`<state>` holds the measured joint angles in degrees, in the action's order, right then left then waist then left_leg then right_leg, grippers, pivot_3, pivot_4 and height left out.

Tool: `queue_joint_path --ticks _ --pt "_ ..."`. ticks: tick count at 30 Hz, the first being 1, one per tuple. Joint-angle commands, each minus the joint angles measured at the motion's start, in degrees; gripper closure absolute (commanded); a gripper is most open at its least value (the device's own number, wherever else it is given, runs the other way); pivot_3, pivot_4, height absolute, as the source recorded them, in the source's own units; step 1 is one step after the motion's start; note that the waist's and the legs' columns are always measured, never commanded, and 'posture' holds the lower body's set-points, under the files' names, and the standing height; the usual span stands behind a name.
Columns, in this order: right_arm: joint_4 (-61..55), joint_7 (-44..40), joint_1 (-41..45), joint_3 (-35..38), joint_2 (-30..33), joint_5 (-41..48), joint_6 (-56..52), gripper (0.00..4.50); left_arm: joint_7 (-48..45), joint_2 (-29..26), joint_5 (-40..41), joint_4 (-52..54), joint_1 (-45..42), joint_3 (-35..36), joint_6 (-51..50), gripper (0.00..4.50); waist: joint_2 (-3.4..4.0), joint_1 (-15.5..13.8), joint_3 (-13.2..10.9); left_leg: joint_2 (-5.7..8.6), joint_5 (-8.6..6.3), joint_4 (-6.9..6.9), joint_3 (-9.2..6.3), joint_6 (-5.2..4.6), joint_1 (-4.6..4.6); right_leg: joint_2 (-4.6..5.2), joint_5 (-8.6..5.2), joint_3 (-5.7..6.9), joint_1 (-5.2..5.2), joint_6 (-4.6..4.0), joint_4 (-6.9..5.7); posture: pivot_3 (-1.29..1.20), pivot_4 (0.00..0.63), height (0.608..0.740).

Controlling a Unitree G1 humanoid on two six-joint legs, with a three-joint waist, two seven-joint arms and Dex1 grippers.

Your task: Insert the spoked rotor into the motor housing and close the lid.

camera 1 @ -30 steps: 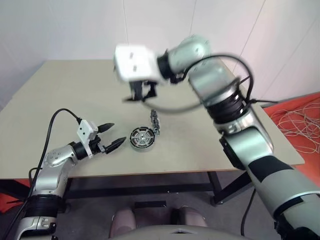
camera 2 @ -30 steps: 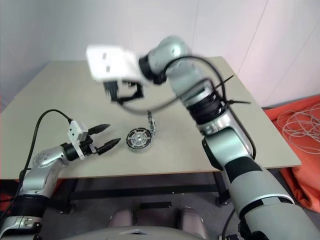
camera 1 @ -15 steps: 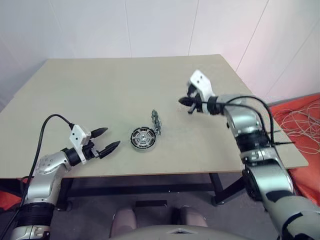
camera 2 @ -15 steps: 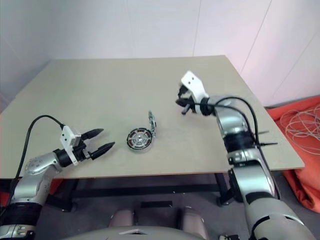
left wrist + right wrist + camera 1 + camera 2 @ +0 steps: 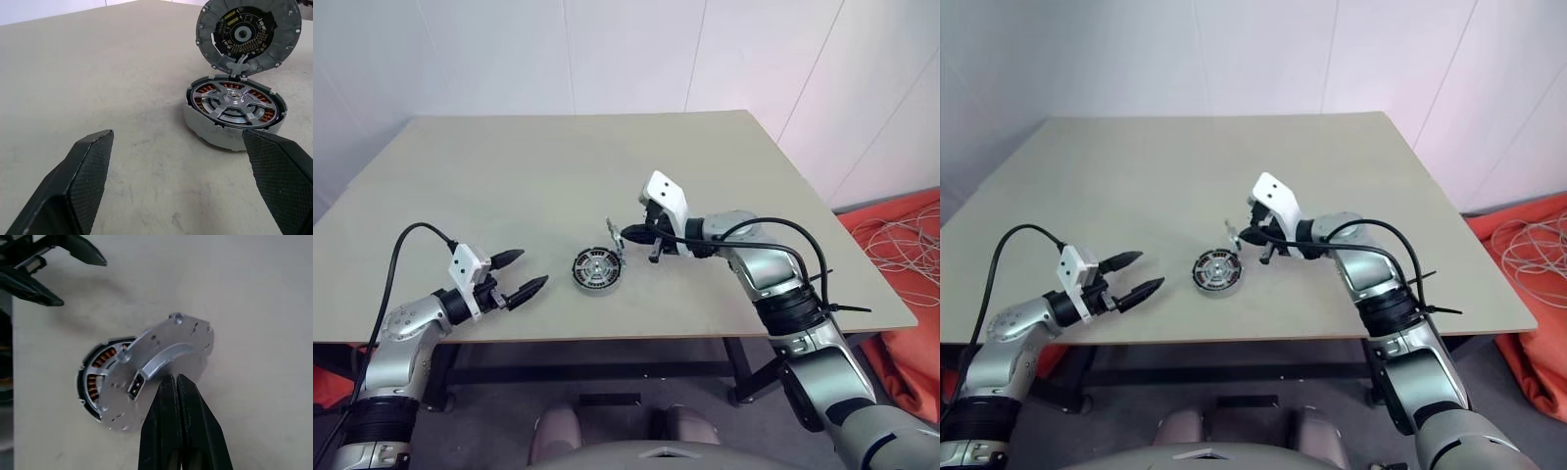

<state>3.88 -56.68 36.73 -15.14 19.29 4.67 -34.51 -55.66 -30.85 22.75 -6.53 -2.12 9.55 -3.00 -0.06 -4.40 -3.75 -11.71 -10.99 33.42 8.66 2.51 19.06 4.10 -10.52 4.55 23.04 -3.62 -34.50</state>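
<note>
Right hand, fingers pressed together and holding nothing, sits just behind the lid; a second ago it hung spread high above the far half of the bench, half a second ago it was over toward the bench's right side, farther from the motor housing. Left hand, fingers spread wide and empty, hovers low to the left of the motor housing, apart from it, pointing toward it (its place unchanged from the earlier frames).

Motor housing: lies flat on the bench, open face up, near the front edge and about midway along it. Spoked rotor: seated in the housing, level, its axis vertical, copper windings visible between the spokes. Lid: stands nearly on edge, joined to the housing's far-right rim, inner face turned toward the left hand, outer grey face toward the right hand; not yet closed.

Open room: bare bench surface all round the housing, widest behind it toward the wall. Off the bench's right edge, an orange cloth with loose cables on the floor.
</note>
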Motion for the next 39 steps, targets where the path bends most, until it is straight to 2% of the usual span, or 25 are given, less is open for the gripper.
queue_joint_path --ticks 1,12,20,30,34,39 --pt "-2.5 -0.2 1.6 -1.1 -1.3 2.0 -0.4 4.48 0.3 -0.6 0.8 1.9 -0.7 1.1 0.3 0.0 0.0 0.0 0.0 -0.01 0.0 -0.01 0.0 0.0 0.0 0.0 0.0 0.01 0.0 0.0 -0.01 0.0 0.0 0.74" --pt "4.0 -0.4 1.6 -7.7 -4.7 -0.3 3.8 4.48 0.5 -0.2 0.5 1.6 -1.7 0.4 0.4 0.0 0.0 0.2 0.0 0.01 0.0 -0.14 -0.02 0.0 0.04 -0.01 0.0 0.0 0.05 -0.01 -0.01 0.0 0.0 0.74" --pt "7.7 -0.9 1.8 -10.3 -4.5 -2.2 7.1 4.48 0.3 -0.2 0.4 1.4 -2.1 0.0 0.3 0.0 0.0 0.2 0.0 0.01 0.0 -0.11 -0.02 0.01 0.02 0.0 0.0 0.0 0.02 -0.01 -0.01 0.0 0.0 0.74" --pt "9.6 -0.3 4.0 -1.9 -4.7 2.3 11.7 4.48 0.5 0.4 0.3 1.0 -1.9 -0.1 0.5 0.0 -0.02 0.2 0.0 0.02 0.01 -0.09 -0.01 0.01 0.03 0.0 0.0 -0.02 0.02 -0.01 -0.03 0.0 0.0 0.74" --pt "12.3 -1.0 5.3 -0.7 -5.2 3.1 12.4 3.62 0.7 0.6 0.3 1.0 -1.8 0.0 0.5 0.0 -0.02 0.2 0.0 0.01 0.01 -0.1 0.0 0.01 0.03 0.0 0.01 -0.01 0.02 -0.02 -0.06 0.0 0.0 0.74" --pt "15.6 -3.8 6.5 -1.9 -5.5 2.6 15.7 1.85 1.0 0.7 0.3 1.2 -1.7 0.0 0.5 0.0 -0.02 0.3 0.0 0.01 0.01 -0.11 0.0 0.01 0.05 0.0 0.01 -0.01 0.04 -0.02 -0.06 0.0 0.0 0.74"
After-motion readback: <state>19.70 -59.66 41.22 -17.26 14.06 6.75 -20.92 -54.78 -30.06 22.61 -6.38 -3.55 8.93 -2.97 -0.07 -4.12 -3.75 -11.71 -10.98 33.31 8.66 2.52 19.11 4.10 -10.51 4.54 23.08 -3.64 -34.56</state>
